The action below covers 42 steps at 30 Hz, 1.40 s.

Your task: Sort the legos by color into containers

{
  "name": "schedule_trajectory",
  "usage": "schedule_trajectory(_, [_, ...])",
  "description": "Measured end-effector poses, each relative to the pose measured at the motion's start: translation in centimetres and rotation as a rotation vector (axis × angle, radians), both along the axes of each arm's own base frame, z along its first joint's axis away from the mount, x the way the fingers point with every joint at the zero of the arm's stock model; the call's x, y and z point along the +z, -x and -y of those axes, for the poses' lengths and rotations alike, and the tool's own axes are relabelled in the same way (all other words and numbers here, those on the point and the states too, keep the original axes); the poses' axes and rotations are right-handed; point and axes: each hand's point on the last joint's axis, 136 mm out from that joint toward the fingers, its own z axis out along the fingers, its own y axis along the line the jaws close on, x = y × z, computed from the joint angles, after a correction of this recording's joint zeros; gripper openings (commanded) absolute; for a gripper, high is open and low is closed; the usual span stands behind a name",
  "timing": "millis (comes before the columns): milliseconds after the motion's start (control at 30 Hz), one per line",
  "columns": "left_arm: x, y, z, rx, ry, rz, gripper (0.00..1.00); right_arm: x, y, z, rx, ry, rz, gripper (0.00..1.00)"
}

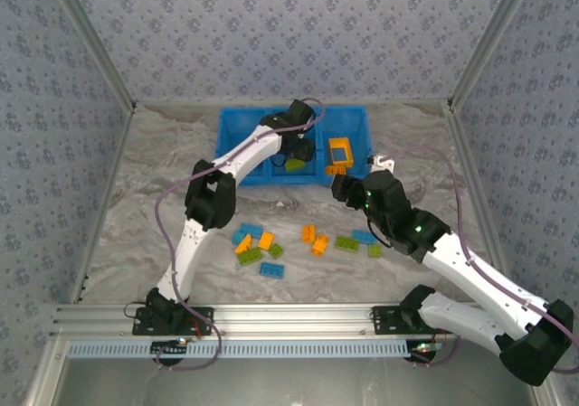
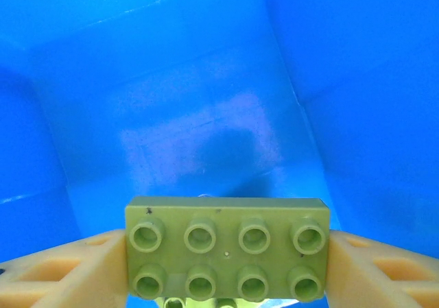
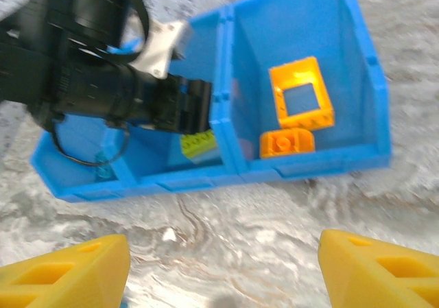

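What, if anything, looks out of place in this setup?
Nothing stands out. The orange rectangular plastic frame lies in the right compartment of the long blue plastic bin beside an orange brick; a lime green studded brick sits between the left fingers inside the middle one.

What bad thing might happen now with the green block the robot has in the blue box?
The green brick is pinched just at its short ends by the left gripper, so it might tip or slip out crooked. The right gripper hangs open beside the blue bin, near the left arm, so the two might bump or nudge the bin.
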Motion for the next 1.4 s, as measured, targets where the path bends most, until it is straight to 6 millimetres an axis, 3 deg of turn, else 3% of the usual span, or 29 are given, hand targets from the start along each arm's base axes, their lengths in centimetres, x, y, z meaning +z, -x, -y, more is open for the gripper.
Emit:
schedule_trajectory(167, [0.3, 0.1, -0.2, 0.008, -0.001, 0.0, 0.73, -1.9, 0.9, 1.0, -0.028, 0.042, -0.079, 0.77])
schedule_trajectory(400, [0.4, 0.2, -0.2, 0.014, 0.003, -0.001, 0.73, -2.5, 1.3, 1.3, -0.037, 0.048, -0.108, 0.77])
schedule_trajectory(533, [1.6, 0.4, -0.4, 0.028, 0.012, 0.012, 0.72, -2.8, 1.4, 1.3, -0.034, 0.057, -0.117, 0.74])
schedule_trajectory(600, [3.3, 0.4, -0.4, 0.036, 0.021, 0.044, 0.7, -3.1, 1.5, 1.2, -0.029, 0.069, -0.129, 0.72])
schedule_trajectory(700, [7.4, 0.6, -0.3, 0.057, 0.06, 0.114, 0.66, -3.8, 1.9, 0.7, -0.01, 0.11, -0.155, 0.7])
schedule_trajectory(867, [15.9, 1.7, -0.3, 0.086, 0.184, 0.244, 0.63, -5.2, 2.8, -2.5, 0.067, 0.166, -0.206, 0.68])
schedule_trajectory(933, [18.2, 2.7, -0.8, 0.096, 0.215, 0.284, 0.62, -6.6, 3.0, -3.7, 0.087, 0.189, -0.248, 0.65])
schedule_trajectory(1000, [19.5, 4.5, -1.6, 0.103, 0.241, 0.298, 0.62, -8.6, 3.0, -4.6, 0.092, 0.217, -0.312, 0.63])
schedule_trajectory(1100, [20.2, 8.8, -3.6, 0.107, 0.275, 0.301, 0.63, -12.2, 2.7, -5.8, 0.098, 0.271, -0.427, 0.63])
schedule_trajectory(1200, [20.6, 14.7, -5.7, 0.081, 0.324, 0.307, 0.63, -15.4, 2.6, -6.4, 0.111, 0.304, -0.543, 0.63])
schedule_trajectory(1300, [20.8, 20.5, -7.2, 0.021, 0.397, 0.325, 0.64, -17.4, 2.5, -6.7, 0.13, 0.313, -0.631, 0.63])
schedule_trajectory(1400, [20.2, 25.6, -8.9, -0.038, 0.462, 0.323, 0.64, -18.1, 2.2, -7.7, 0.165, 0.314, -0.666, 0.64])
